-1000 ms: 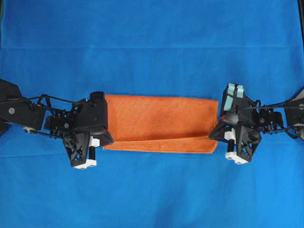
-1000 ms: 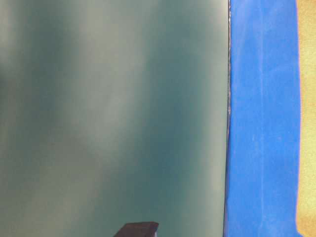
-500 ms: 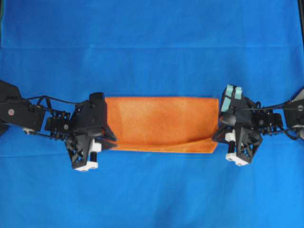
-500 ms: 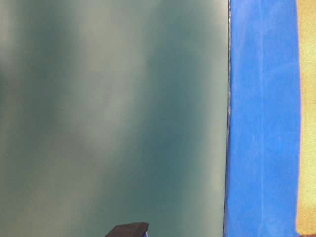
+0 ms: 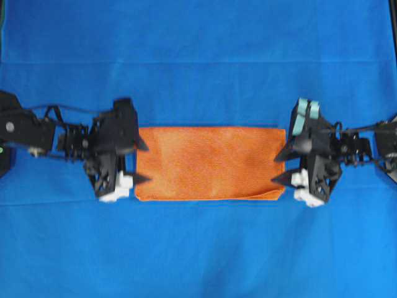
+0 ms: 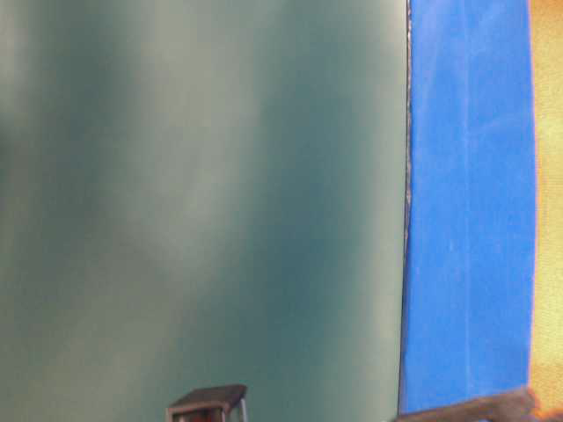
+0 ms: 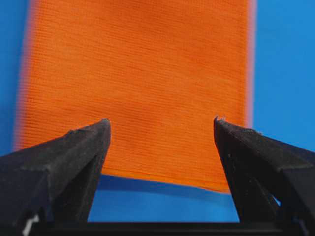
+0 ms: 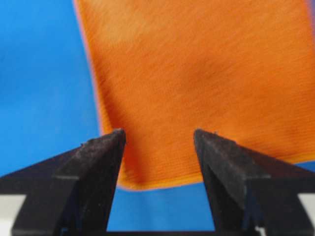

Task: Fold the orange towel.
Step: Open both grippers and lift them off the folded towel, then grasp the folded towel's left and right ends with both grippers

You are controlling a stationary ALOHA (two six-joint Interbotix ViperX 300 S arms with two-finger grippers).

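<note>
Orange towel (image 5: 209,163) lies flat on the blue cloth (image 5: 198,62) as a wide rectangle, in the middle of the overhead view. A doubled edge shows along its 6 o'clock side, so I judge one fold to be done, the two layers lying nearly flush. What is left, by my reading, is at least one more fold, likely bringing the 3 o'clock end over to the 9 o'clock end, or the reverse.

Both grippers stand with jaws spread and nothing between them. The left gripper (image 5: 140,162) sits at the towel's 9 o'clock end, its tips just inside the short edge. The right gripper (image 5: 279,165) sits at the 3 o'clock end, tips at the hem. In the left wrist view the towel (image 7: 138,88) lies ahead of the wide jaws, not within them. The right wrist view shows the same, with a towel (image 8: 206,73) corner just beyond the tips.
</note>
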